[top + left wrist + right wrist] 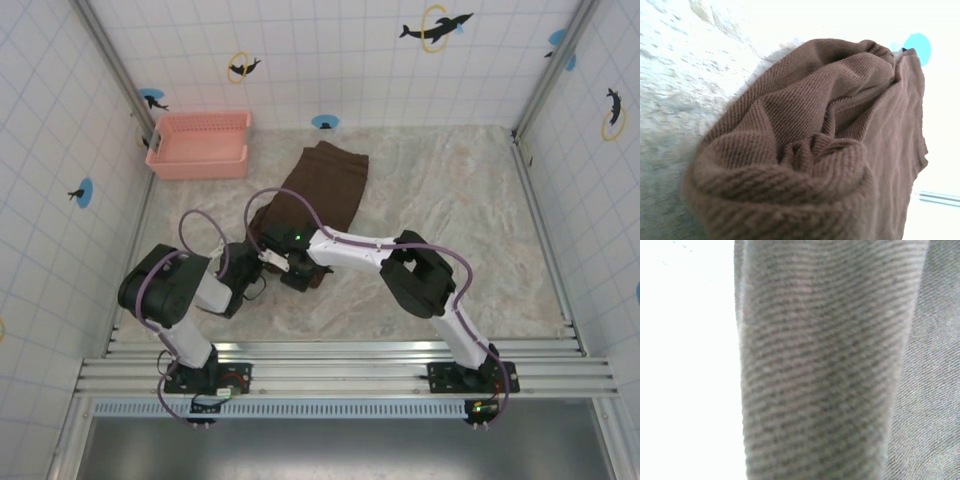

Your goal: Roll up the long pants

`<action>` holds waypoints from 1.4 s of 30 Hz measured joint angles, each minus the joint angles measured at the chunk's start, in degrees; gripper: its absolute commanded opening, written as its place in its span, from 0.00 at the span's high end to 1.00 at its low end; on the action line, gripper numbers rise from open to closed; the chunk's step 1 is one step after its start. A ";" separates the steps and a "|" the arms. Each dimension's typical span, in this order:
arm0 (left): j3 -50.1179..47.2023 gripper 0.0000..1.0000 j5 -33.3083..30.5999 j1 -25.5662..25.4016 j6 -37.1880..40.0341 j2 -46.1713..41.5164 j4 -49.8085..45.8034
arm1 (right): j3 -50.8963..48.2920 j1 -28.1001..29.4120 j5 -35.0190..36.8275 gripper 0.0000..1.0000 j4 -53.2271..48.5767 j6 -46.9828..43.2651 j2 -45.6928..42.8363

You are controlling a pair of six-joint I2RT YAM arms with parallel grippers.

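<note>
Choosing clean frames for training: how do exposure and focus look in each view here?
Top external: evenly lit and sharp, the long pants and the pink basket both crisp. Left wrist: the knit is in focus, but the background is washed out to white. Right wrist: the fabric is very close and soft, and the left side is overexposed.

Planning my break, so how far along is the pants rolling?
Done: the near end of the long pants is curled into a small roll. In hand: the left hand and right hand are closed at that end. Left: most of the length lies flat toward the far wall, unrolled.
</note>
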 measured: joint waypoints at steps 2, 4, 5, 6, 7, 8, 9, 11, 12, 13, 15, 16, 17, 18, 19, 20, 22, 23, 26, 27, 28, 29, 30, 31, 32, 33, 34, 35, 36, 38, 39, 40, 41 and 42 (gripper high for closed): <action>-0.44 1.00 0.59 -0.02 -0.68 1.62 3.08 | 0.00 0.02 0.13 1.00 -0.26 -0.09 -0.07; -0.87 1.00 1.01 -0.02 -0.81 1.75 3.85 | -0.02 0.24 0.50 0.71 -0.48 -0.20 -0.15; -0.92 1.00 1.27 -0.02 -0.79 1.20 3.08 | -0.09 0.39 0.74 0.43 -0.66 0.11 -0.24; -0.83 1.00 1.46 -0.02 -0.70 0.46 1.88 | -0.26 0.63 0.57 0.35 -0.94 -0.07 -0.44; -0.48 1.00 1.66 -0.02 -0.55 -1.01 -0.79 | -0.76 1.14 0.70 0.26 -1.14 0.00 -0.83; 0.13 1.00 1.92 -0.02 -0.24 -2.99 -4.63 | -1.40 1.68 0.92 0.08 -1.38 0.07 -1.38; 0.81 1.00 2.16 -0.02 0.00 -4.98 -8.66 | -1.97 2.10 1.36 0.00 -1.64 0.22 -1.97; 3.54 1.00 2.47 -0.02 1.40 -10.19 -20.68 | -3.56 2.95 2.95 0.01 -2.27 0.50 -3.87; 5.68 1.00 2.47 -0.02 2.27 -12.68 -27.69 | -4.39 3.13 3.91 0.01 -2.56 0.61 -5.01; 8.92 1.00 2.45 -0.02 3.58 -15.13 -35.80 | -5.25 3.52 5.42 0.01 -2.78 0.72 -6.56; 15.96 1.00 2.27 -0.02 5.95 -17.86 -48.85 | -6.34 4.15 8.44 0.01 -2.97 1.09 -9.60; 20.17 1.00 2.29 -0.02 7.26 -18.32 -55.21 | -6.86 4.59 10.80 0.01 -2.89 1.46 -11.74; 24.20 1.00 2.36 -0.02 8.35 -18.21 -60.59 | -7.34 5.07 13.00 0.01 -2.84 1.70 -13.73; 27.56 1.00 2.49 -0.02 9.14 -17.75 -64.85 | -7.80 5.62 14.93 0.01 -2.67 1.88 -15.54; 30.56 1.00 2.69 -0.02 9.94 -17.00 -68.65 | -8.22 6.29 16.81 0.01 -2.58 2.03 -17.27; 33.11 1.00 2.93 -0.02 10.54 -15.85 -72.02 | -8.70 7.19 18.95 0.01 -2.19 2.14 -18.93; 35.98 1.00 3.63 -0.02 11.41 -13.03 -76.78 | -9.42 8.98 22.34 0.01 -1.38 2.19 -20.70; 36.89 1.00 4.13 -0.02 11.78 -11.23 -79.23 | -9.77 9.97 24.00 0.01 -1.09 2.34 -20.96; 38.25 1.00 4.55 -0.44 12.28 -6.86 -85.50 | -10.91 12.50 27.98 0.01 -0.35 2.93 -20.31; 38.80 1.00 4.55 -0.70 12.63 -5.95 -87.45 | -10.93 13.09 28.96 0.01 -0.37 3.21 -19.85; 39.54 1.00 4.52 -0.85 13.11 -5.22 -89.44 | -10.93 13.64 29.90 0.01 -0.15 3.56 -19.15; 40.41 1.00 4.50 -1.07 13.42 -4.74 -91.14 | -10.93 14.03 30.86 0.01 -0.02 3.98 -18.32; 41.18 1.00 4.46 -1.16 13.57 -4.46 -92.26 | -10.88 14.27 31.71 0.01 0.02 4.39 -17.53; 42.25 1.00 4.46 -1.20 14.01 -4.00 -93.50 | -10.73 14.49 32.65 0.01 0.07 4.85 -16.39; 43.32 1.00 4.46 -1.20 14.47 -3.39 -94.62 | -10.36 14.69 33.62 0.01 0.07 5.22 -15.08; 44.13 1.00 4.48 -1.20 14.82 -2.75 -95.36 | -9.92 14.86 34.56 0.01 0.04 5.60 -13.97; 45.07 1.00 4.50 -1.20 14.99 -1.79 -96.32 | -9.35 15.08 35.89 0.01 0.09 5.97 -12.48; 45.77 1.00 4.59 -1.20 15.23 -0.83 -97.02 | -8.68 15.39 37.46 0.01 0.09 6.25 -10.97; 46.58 1.00 4.68 -1.20 15.47 0.26 -97.83 | -8.13 15.76 38.71 0.01 0.11 6.49 -9.84; 48.59 1.00 5.05 -1.20 16.00 2.56 -99.60 | -7.08 16.81 41.66 0.01 0.31 6.97 -7.43; 49.53 1.00 5.16 -1.20 16.15 3.26 -100.37 | -6.82 17.33 43.01 0.01 0.44 7.28 -6.47; 50.38 1.00 5.31 -1.20 16.33 3.89 -100.96 | -6.62 17.86 44.50 0.01 0.57 7.63 -5.42; 51.12 1.00 5.49 -1.20 16.37 4.50 -101.50 | -6.45 18.23 45.86 0.01 0.68 8.04 -4.44; 51.78 1.00 5.57 -1.20 16.46 4.98 -101.92 | -6.23 18.58 46.99 0.01 0.74 8.37 -3.52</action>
